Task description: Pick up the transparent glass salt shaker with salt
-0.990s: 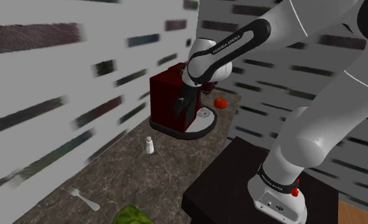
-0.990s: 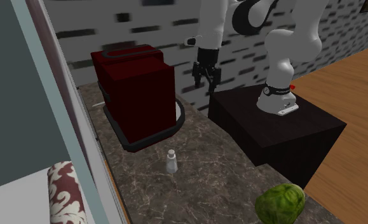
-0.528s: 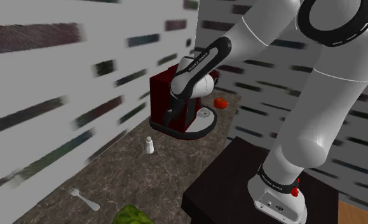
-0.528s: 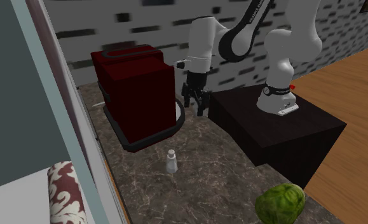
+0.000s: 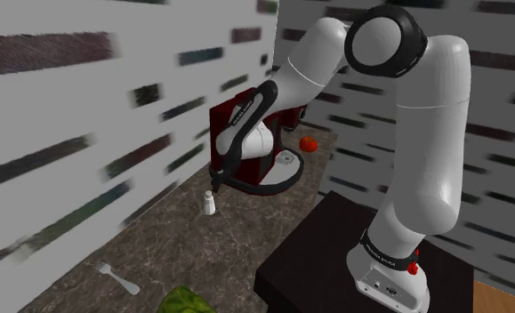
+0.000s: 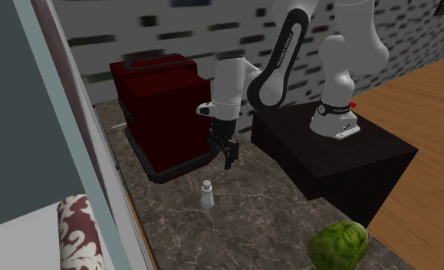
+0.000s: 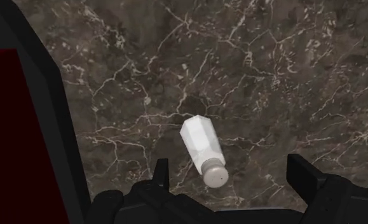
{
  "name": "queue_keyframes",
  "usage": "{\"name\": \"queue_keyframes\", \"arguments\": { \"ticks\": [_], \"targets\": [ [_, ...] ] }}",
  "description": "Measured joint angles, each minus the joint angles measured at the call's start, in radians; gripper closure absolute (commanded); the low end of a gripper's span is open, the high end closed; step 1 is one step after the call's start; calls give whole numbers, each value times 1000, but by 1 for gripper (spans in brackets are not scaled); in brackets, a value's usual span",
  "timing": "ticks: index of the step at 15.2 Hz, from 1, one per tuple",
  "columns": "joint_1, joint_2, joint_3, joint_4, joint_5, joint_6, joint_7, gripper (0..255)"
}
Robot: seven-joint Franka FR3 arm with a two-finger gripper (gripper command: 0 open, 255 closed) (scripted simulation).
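Wrist view: the tool (image 7: 230,167) is released, its two black fingers standing well apart. You look down between them at the small shaker with a whitish faceted body and a grey cap (image 7: 203,151); neither finger touches it. The shaker stands on the dark, white-veined marble bench (image 7: 271,76).

Shoulder view: the shaker (image 5: 209,204) stands upright, left of the frame's centre. The tool (image 5: 216,181) hangs just above it, in front of the dark red box-shaped coffee machine (image 5: 233,133).

Second exterior view: the tool (image 6: 229,157) sits above and slightly right of the shaker (image 6: 205,195), near the machine's lower corner (image 6: 162,107).

Step in hand, as judged: the approach, with the grasp not yet begun. For the next move, shift the tool until the shaker's body is centred between the fingers. Then lower it clear of the machine and close on the body below the cap.

Writing: the shaker shows no label. The pale lettering on the arm's dark bands is too small to read.
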Motion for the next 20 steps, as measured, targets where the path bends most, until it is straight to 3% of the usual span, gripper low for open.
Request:
{"name": "queue_keyframes", "arguments": {
  "ticks": [5, 13, 14, 20],
  "targets": [
    [-7, 195, 26, 158, 5, 59, -36, 0],
    [-27, 328, 57, 227, 16, 128, -67, 0],
    [-29, 333, 59, 230, 16, 131, -69, 255],
    [-31, 338, 60, 232, 17, 135, -72, 255]
  ]
}}
